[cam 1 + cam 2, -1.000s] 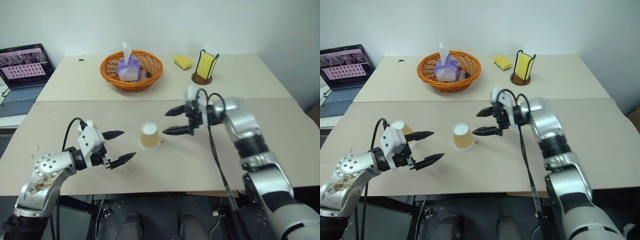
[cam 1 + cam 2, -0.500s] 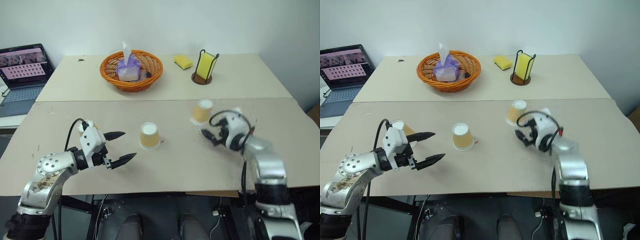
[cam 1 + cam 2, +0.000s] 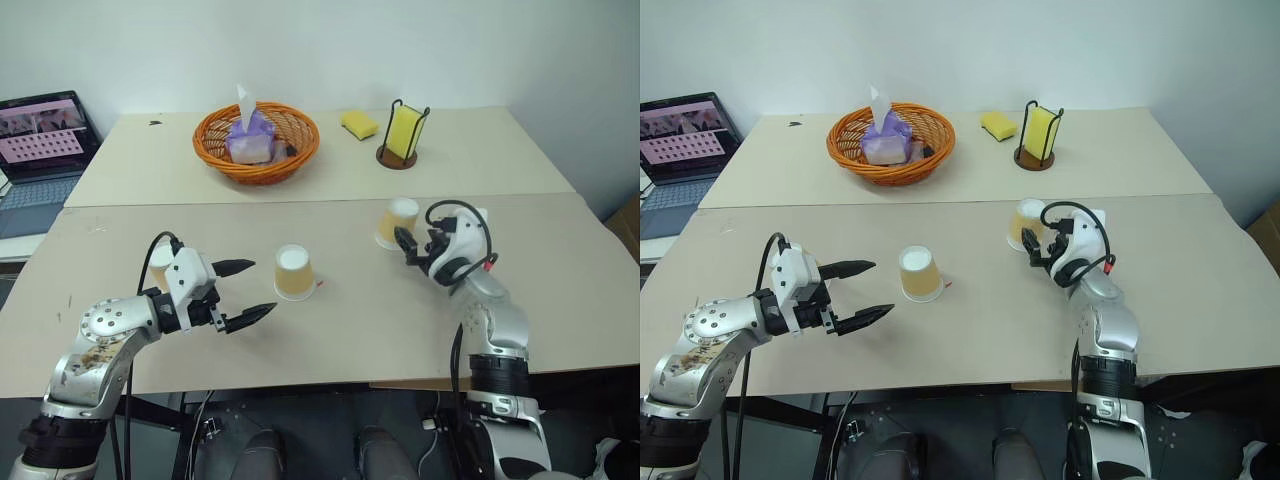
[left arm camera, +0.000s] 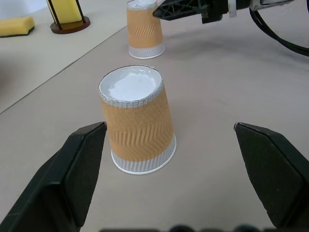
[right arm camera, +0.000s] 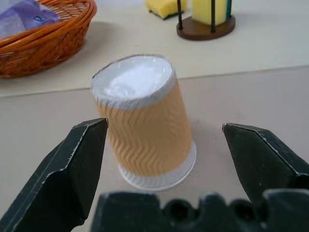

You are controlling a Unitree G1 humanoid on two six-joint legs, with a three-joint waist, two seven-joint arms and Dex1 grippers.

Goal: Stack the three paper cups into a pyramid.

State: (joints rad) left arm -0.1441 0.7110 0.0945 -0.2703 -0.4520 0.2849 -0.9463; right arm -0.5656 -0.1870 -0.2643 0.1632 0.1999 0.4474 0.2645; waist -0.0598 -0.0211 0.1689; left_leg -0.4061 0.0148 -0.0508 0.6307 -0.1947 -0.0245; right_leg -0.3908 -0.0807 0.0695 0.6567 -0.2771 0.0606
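Three paper cups stand upside down on the table: one (image 3: 294,272) near the middle of the front table, one (image 3: 397,222) toward its right edge, and one (image 3: 160,266) toward its left edge, partly hidden behind the left hand (image 3: 246,291). Two robot hands: the left, and the right hand (image 3: 412,250). Two tables (image 3: 560,250) set edge to edge. One orange wicker basket (image 3: 255,141) holding one tissue pack (image 3: 246,135). Two yellow sponges: one (image 3: 359,123) lying flat, one (image 3: 405,131) upright in one wire holder (image 3: 397,156). One laptop (image 3: 38,140) beyond the left edge.
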